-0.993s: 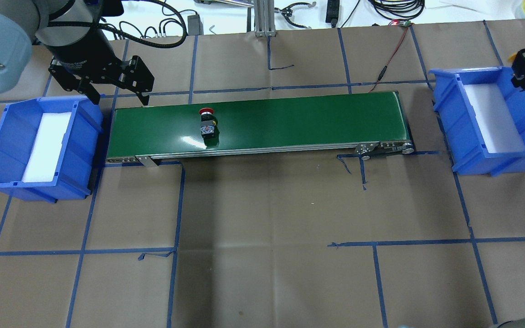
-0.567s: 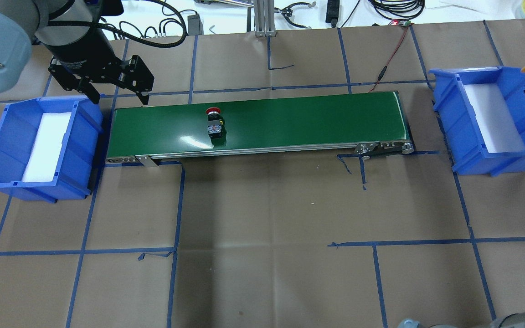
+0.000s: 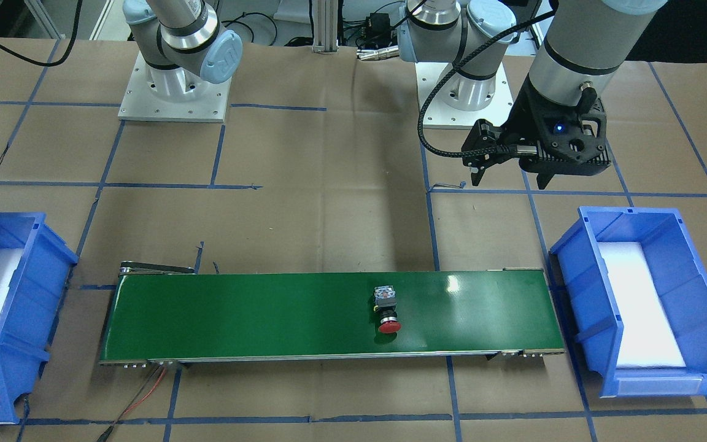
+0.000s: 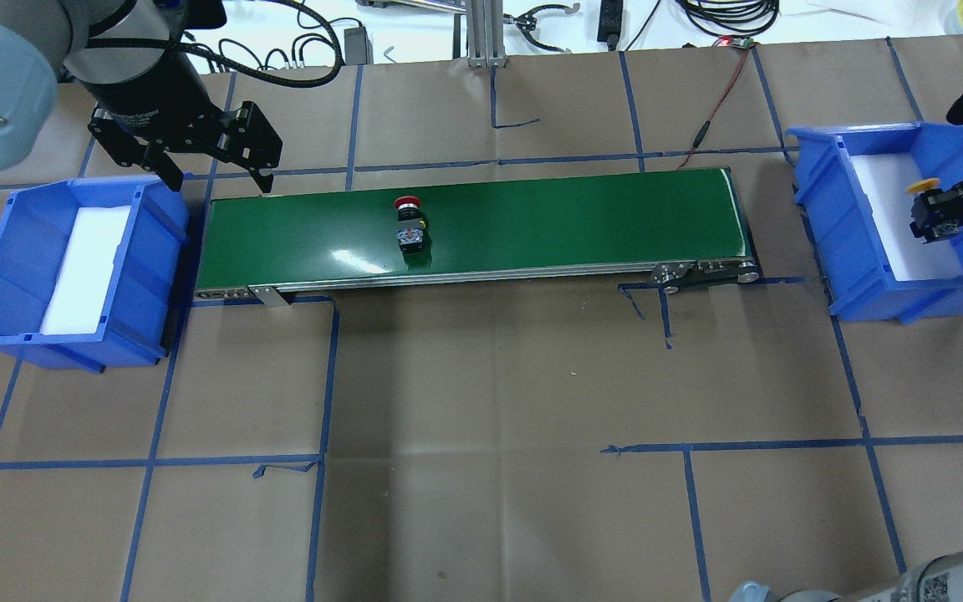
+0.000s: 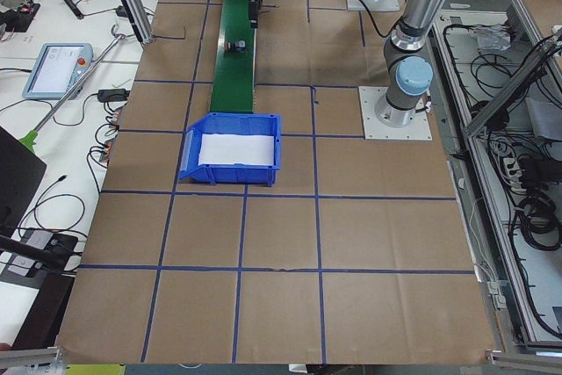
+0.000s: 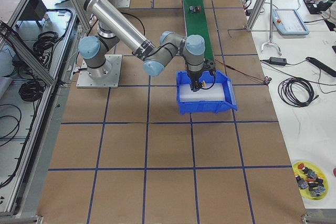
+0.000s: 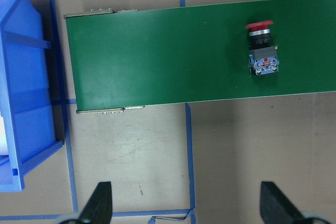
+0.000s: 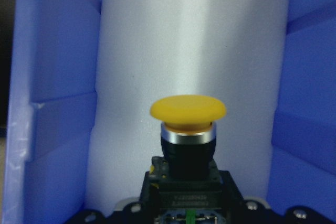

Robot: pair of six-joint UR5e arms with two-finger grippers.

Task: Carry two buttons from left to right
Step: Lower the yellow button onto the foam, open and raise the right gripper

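Red-capped black push button (image 4: 409,227) has ridden further right on the long green conveyor belt (image 4: 573,217). At left we see our left gripper (image 4: 221,181) spread and empty by the left blue plastic bin (image 4: 140,276); at right our right gripper (image 4: 938,221) pinches the yellow mushroom-capped button (image 4: 923,185) over the right blue plastic bin (image 4: 834,171).

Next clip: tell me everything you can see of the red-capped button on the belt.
The red-capped button lies on its side on the green conveyor belt, left of the belt's middle in the overhead view, with its cap pointing away from the robot. It has a flat red mushroom cap, a silvery collar, a black neck and a blocky dark body whose end shows blue and red parts. Only the belt touches it; no gripper is at it.
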